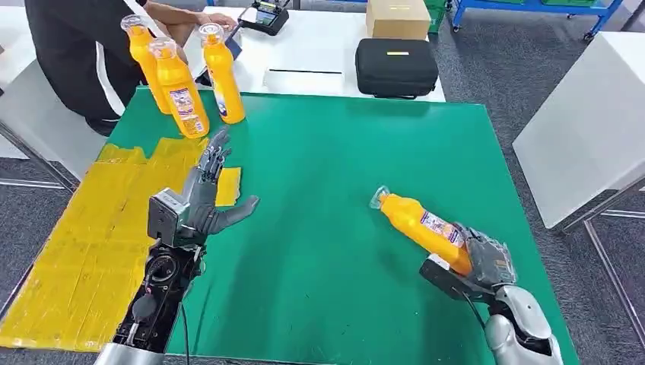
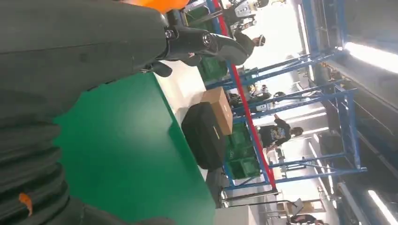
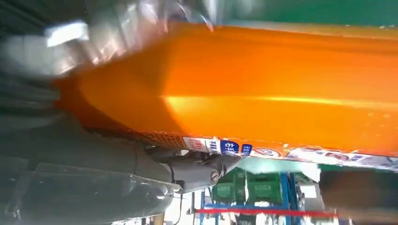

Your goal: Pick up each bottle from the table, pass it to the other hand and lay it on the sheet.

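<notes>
Your right hand [image 1: 487, 262] is clamped around the base of an orange bottle [image 1: 422, 226], near the right edge of the green table [image 1: 342, 175] toward its near right corner. The bottle is on its side, its clear cap pointing toward the table's middle, body down on the surface. From the right wrist view the bottle [image 3: 263, 89] lies right against the hand, label strip along its side, fingers [image 3: 197, 168] wrapped around it.

Your left hand [image 1: 207, 199] holds nothing: fingers spread apart and stretched toward the far edge, thumb out to the side. It hovers at the border where the yellow sheet [image 1: 91, 243] meets the bare green, near the left edge.

Three more orange bottles [image 1: 182, 87] stand upright, close together at the far left corner of the table, just beyond the sheet's far end. A person [image 1: 84, 46] in dark clothing stands behind that corner. Beyond the far edge, on a white table [image 1: 319, 38], you have a black case [image 1: 395, 67] and a cardboard box [image 1: 398, 17].
</notes>
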`<state>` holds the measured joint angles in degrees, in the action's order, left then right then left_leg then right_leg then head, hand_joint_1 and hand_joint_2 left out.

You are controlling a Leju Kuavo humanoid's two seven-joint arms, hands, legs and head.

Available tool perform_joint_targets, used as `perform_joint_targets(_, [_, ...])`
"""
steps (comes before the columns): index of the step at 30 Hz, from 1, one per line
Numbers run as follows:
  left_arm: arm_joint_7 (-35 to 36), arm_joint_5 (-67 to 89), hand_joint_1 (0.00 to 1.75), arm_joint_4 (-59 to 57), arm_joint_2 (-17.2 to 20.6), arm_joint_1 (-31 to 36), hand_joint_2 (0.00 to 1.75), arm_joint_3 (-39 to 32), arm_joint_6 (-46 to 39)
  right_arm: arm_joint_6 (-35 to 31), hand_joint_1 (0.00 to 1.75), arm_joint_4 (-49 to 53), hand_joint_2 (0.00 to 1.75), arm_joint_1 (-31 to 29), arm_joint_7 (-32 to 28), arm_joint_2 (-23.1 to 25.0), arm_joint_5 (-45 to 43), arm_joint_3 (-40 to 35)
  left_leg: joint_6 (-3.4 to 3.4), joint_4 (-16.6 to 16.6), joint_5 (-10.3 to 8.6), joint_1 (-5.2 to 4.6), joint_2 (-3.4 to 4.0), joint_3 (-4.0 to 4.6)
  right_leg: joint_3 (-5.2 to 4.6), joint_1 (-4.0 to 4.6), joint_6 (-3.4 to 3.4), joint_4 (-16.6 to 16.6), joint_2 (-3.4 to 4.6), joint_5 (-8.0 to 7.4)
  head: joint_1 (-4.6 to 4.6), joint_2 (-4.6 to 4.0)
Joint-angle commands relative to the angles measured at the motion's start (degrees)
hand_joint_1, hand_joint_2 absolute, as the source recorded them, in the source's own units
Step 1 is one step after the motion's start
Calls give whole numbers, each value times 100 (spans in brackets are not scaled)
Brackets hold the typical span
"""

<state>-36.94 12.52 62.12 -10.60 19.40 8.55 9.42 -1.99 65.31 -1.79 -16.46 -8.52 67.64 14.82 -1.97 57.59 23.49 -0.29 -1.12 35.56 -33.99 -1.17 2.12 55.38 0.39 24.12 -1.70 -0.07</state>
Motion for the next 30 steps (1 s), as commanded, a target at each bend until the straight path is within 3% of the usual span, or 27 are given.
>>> perform_joint_targets(1, [318,-100,0,-24,7,110,175,173,173,-768,175,-312,175,-916,-178,1206,-1053,-473,22,-1,24,9,69,-47,27,11,-21,-4,54,3,0,0])
perform_joint_targets(5, [475,-224,0,43,-59,157,175,298,362,-962,175,-448,175,-1128,-288,1356,-1661,-581,20,2,14,12,53,-29,11,13,-17,1,38,1,-2,0])
perform_joint_targets(12, [700,-847,0,-242,-159,512,175,602,894,-951,175,-615,175,-1387,-1181,1799,-3193,-743,14,7,11,11,35,-23,11,10,-13,6,20,5,0,0])
perform_joint_targets(26, [925,-1035,0,-135,-173,675,175,985,889,-882,175,-1337,175,-1986,-1388,2079,-3415,-1551,14,1,8,9,32,-29,17,9,-14,1,17,5,0,0])
perform_joint_targets(30, [1000,-1232,0,-106,-171,769,175,1043,899,-775,175,-1957,175,-2236,-1498,2182,-3387,-1919,13,2,8,8,27,-27,17,8,-12,3,14,6,0,0])
